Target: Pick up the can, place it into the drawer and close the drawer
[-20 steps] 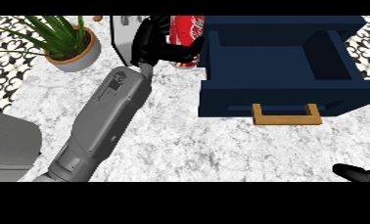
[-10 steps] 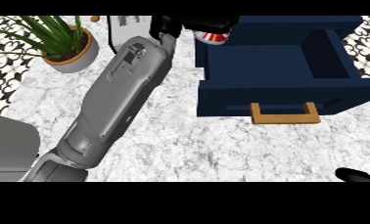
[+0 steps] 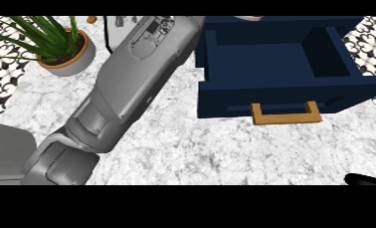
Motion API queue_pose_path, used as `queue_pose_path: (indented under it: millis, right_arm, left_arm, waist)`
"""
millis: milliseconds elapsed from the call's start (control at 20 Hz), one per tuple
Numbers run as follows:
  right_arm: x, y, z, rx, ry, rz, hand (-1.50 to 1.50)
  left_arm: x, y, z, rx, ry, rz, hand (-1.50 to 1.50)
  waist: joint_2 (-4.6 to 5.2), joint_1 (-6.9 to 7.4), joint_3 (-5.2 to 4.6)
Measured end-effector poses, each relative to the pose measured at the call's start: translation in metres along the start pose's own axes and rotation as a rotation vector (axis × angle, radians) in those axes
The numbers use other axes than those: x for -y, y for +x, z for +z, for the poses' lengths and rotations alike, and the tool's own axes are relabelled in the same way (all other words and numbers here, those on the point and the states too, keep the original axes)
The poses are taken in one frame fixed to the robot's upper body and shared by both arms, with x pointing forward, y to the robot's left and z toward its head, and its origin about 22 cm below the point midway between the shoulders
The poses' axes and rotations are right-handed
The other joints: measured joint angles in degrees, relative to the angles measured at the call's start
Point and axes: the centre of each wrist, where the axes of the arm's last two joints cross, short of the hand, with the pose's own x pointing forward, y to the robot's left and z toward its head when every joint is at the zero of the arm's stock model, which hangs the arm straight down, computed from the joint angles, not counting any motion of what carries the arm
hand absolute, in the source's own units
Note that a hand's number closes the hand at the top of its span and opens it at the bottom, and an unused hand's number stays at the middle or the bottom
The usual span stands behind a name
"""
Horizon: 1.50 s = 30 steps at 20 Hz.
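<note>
The navy drawer (image 3: 220, 100) stands pulled open at the right, with a tan handle (image 3: 286, 115) on its front, and its inside shows nothing. Only a thin red and white sliver of the can (image 3: 249, 18) shows at the picture's upper edge, above the drawer's back wall. My left forearm (image 3: 140, 77) runs from the lower left up to that edge beside the drawer's left wall, and its hand is past the edge. A black tip of my right hand (image 3: 361, 179) shows at the lower right corner.
A potted green plant (image 3: 58, 50) stands at the upper left on the marble counter (image 3: 220, 152). A grey object (image 3: 13, 155) sits at the lower left edge. A white item (image 3: 117, 25) stands behind the forearm.
My left arm has stretched further up and right, carrying the can from beside the drawer's left wall to above its back; hand and most of the can have left the view.
</note>
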Motion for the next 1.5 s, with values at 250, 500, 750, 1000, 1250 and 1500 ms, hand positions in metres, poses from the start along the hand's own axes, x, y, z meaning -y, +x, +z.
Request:
queue_pose_path:
  millis: [250,500,750,1000,1250,1500]
  right_arm:
    - [-0.002,0.006,-0.008,0.01,0.005,-0.008,-1.5]
    - [-0.002,0.006,-0.011,0.007,0.024,-0.012,-1.5]
    - [-0.006,0.004,-0.017,0.01,0.036,-0.009,-1.5]
    - [-0.007,0.008,-0.022,0.018,0.051,-0.001,-1.5]
    - [-0.008,0.01,-0.025,0.043,0.073,0.037,-1.5]
    - [-0.013,0.011,-0.03,0.095,0.117,0.121,-1.5]
  left_arm:
    - [0.013,0.011,-0.007,-0.017,0.004,-0.033,1.5]
    - [0.021,0.018,-0.012,-0.025,0.022,-0.07,1.5]
    - [0.026,0.02,-0.014,-0.025,0.078,-0.097,-1.5]
    - [0.023,0.014,-0.017,-0.023,0.141,-0.108,-1.5]
    - [0.024,0.011,-0.018,-0.008,0.191,-0.119,-1.5]
    - [0.024,0.011,-0.018,-0.005,0.216,-0.094,-1.5]
  waist:
    - [0.23,-0.86,0.03]
    - [0.48,-1.85,0.07]
    - [0.75,-2.77,0.12]
    - [0.94,-3.27,0.12]
    - [1.11,-3.93,0.15]
    - [1.31,-4.04,0.15]
